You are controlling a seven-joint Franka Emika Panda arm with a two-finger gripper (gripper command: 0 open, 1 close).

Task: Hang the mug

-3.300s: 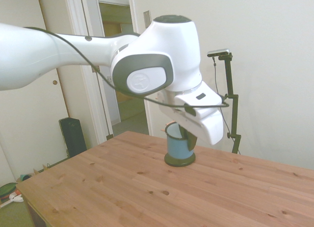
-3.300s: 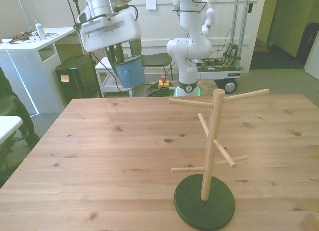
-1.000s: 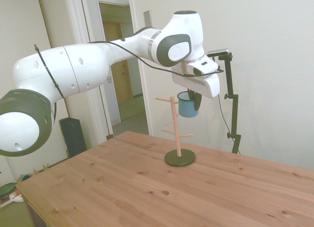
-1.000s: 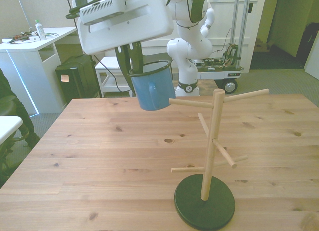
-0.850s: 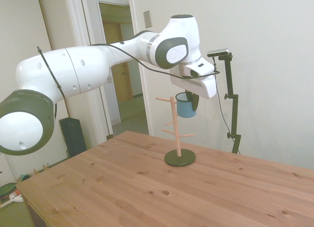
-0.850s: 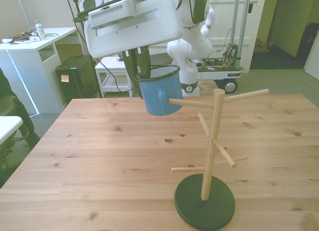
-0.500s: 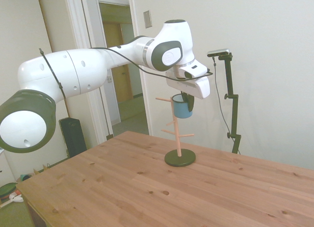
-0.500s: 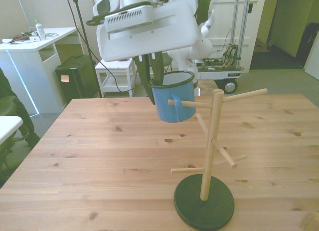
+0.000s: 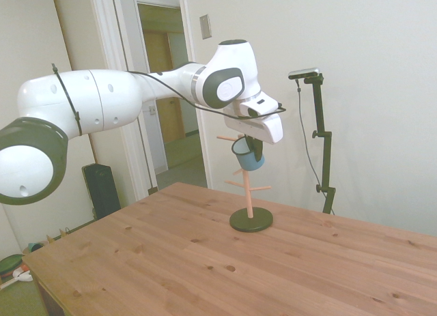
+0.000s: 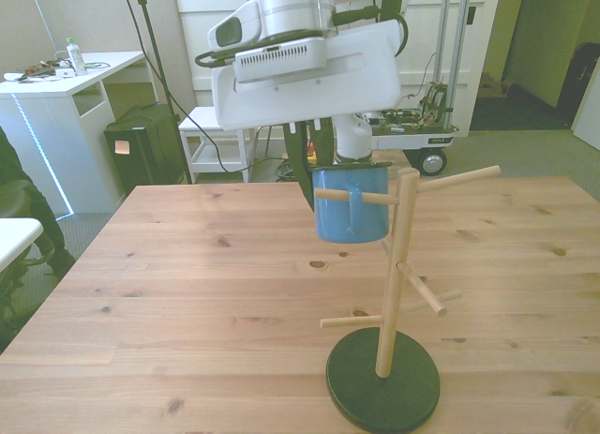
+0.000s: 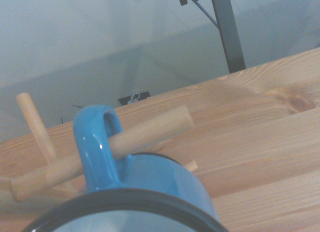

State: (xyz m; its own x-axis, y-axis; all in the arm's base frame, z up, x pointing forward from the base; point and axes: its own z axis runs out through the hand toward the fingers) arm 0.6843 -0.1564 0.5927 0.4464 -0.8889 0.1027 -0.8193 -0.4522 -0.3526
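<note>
The blue mug (image 10: pixel 339 218) with its dark rim hangs in the air beside the wooden peg stand (image 10: pixel 394 293), on the front view's left of its pole. An upper peg (image 10: pixel 377 199) passes through the mug's handle (image 11: pixel 95 142), as the wrist view shows from close by. My gripper (image 10: pixel 313 172) is shut on the mug's rim, its dark fingers coming down from above. From the side, the mug (image 9: pixel 246 156) sits tilted under the gripper (image 9: pixel 254 147), level with the stand's top pegs. The stand's dark round base (image 9: pixel 250 220) rests on the wooden table (image 10: pixel 187 293).
Lower pegs (image 10: pixel 420 288) stick out from the pole toward several sides. Behind the table stand a white desk (image 10: pixel 56 82), a black box (image 10: pixel 141 143) and a second robot on a cart (image 10: pixel 403 125). A person's dark sleeve (image 10: pixel 14 204) shows at the front view's left edge.
The arm has carried the mug across to the stand. The mug's handle has slid onto the upper peg, further along it toward the pole than half a second ago.
</note>
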